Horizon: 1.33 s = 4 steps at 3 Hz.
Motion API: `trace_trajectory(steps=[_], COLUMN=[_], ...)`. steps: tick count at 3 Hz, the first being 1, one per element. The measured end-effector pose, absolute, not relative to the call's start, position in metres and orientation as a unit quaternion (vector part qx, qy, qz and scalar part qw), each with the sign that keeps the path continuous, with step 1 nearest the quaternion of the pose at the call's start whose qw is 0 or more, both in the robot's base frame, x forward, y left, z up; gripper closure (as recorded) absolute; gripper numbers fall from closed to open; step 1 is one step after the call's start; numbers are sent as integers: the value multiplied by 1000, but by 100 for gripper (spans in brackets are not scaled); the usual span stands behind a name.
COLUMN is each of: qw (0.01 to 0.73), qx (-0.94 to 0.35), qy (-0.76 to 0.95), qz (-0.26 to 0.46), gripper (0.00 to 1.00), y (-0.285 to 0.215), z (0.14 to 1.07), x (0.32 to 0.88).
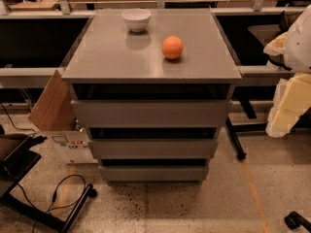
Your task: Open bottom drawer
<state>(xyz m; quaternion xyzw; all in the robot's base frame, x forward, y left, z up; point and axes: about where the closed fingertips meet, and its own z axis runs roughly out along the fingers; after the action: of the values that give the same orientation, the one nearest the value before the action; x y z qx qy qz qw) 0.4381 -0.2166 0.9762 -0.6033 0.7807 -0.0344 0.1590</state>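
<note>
The grey cabinet point(150, 57) stands in the middle of the view with three flat, handleless drawer fronts. The bottom drawer point(154, 173) is the lowest front, just above the floor; none of its inside shows. The two similar fronts sit above it point(151, 148) point(150, 113). My gripper point(286, 106), pale yellow below a white arm point(299, 38), hangs at the right edge of the view. It is to the right of the cabinet, about level with the top drawer, and touches nothing.
A white bowl point(136, 19) and an orange point(172, 47) sit on the cabinet top. A cardboard box point(56, 115) leans at the cabinet's left. Black cables and a frame point(58, 198) lie on the floor at lower left. A black stand leg point(235, 140) is at the right.
</note>
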Motion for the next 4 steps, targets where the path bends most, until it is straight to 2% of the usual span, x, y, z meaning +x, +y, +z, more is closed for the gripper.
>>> trace_trajectory(steps=[2, 4], qw=[178, 166], qx=[-596, -543], qy=[783, 821], qz=[-13, 53], gripper=[0, 0], y=[-209, -198], z=[933, 730], x=[434, 433])
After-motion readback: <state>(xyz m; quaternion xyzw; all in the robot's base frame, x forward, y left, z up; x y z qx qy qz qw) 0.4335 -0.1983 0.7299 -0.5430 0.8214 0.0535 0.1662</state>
